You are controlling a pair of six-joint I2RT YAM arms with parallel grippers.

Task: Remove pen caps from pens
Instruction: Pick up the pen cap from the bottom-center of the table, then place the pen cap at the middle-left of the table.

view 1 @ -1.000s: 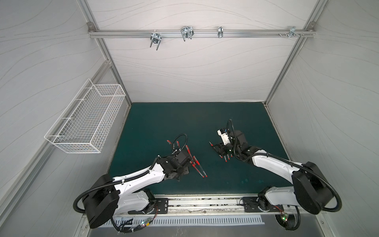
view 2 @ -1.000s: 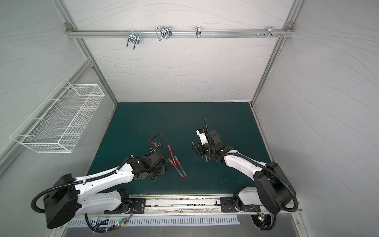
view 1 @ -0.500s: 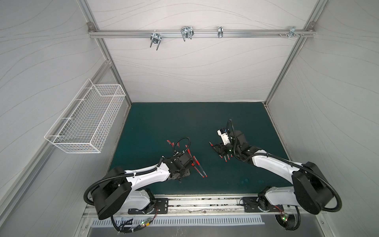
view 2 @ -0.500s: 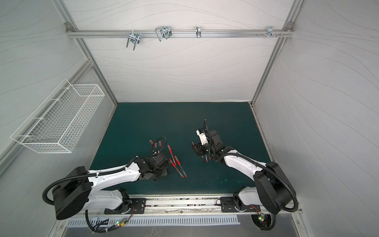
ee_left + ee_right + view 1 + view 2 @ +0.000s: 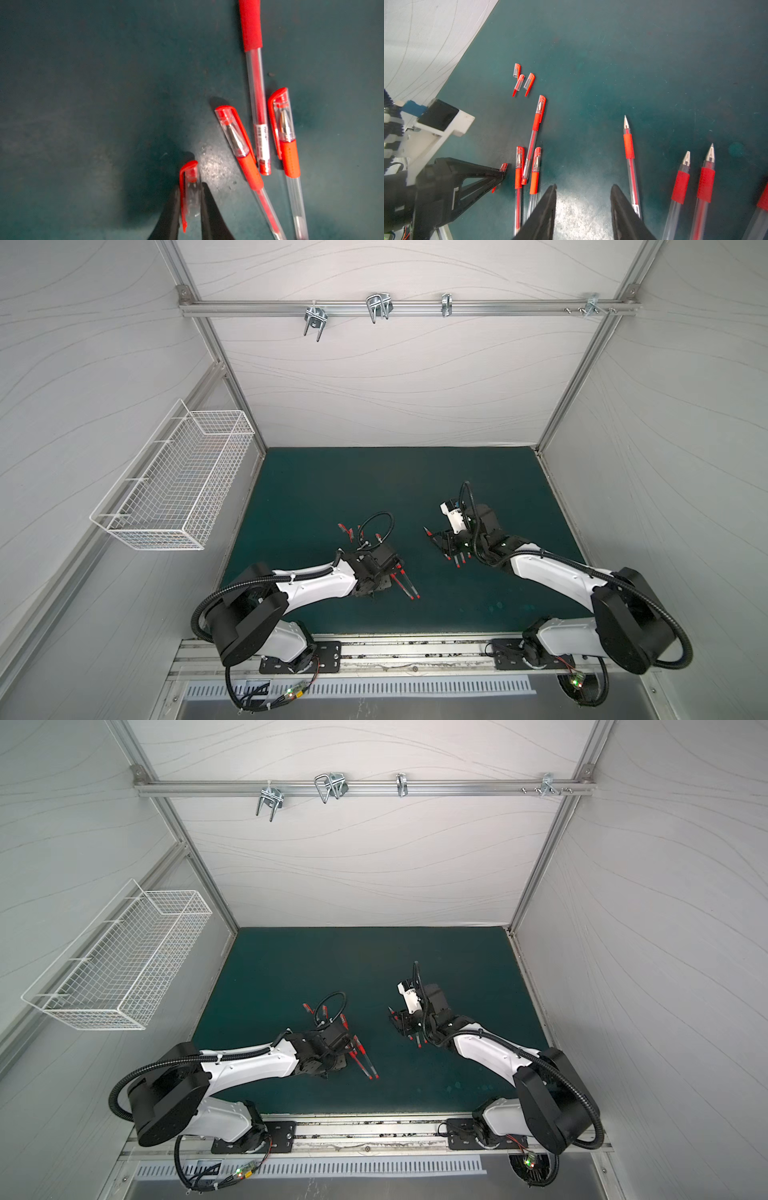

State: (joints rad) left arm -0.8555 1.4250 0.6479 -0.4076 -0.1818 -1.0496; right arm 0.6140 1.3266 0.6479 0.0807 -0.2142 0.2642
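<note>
Pinching a loose clear-and-red plastic pen cap [image 5: 190,191] between its black jaws, the left gripper [image 5: 190,205] sits low over the dark green table [image 5: 83,83]. No pen barrel shows inside that cap in the left wrist view, so it reads as a cap already off its pen. The right wrist view shows the same cap's red end poking out past the tips of the left jaws [image 5: 503,167].

Just beside that cap lie three slim clear-barrelled pens with red grips: two capped pens [image 5: 236,137], [image 5: 283,126] and, between them, a third pen [image 5: 256,99] lying the same way, its far end out of that view. The right wrist view shows that third pen's cap [image 5: 541,106] in place too. Three loose caps [image 5: 522,80] lie together farther along the table.

The right gripper [image 5: 583,191] hovers with its jaws apart and nothing between them. Beside it lie the uncapped pens [image 5: 629,149], [image 5: 683,178], [image 5: 707,176], metal tips bare.

By my reading the task is roughly half done, and the step in hand is disposing of the held cap. The next move calls for carrying it to the loose caps and letting go, then the two arms taking one capped pen, barrel in one and cap in the other.
</note>
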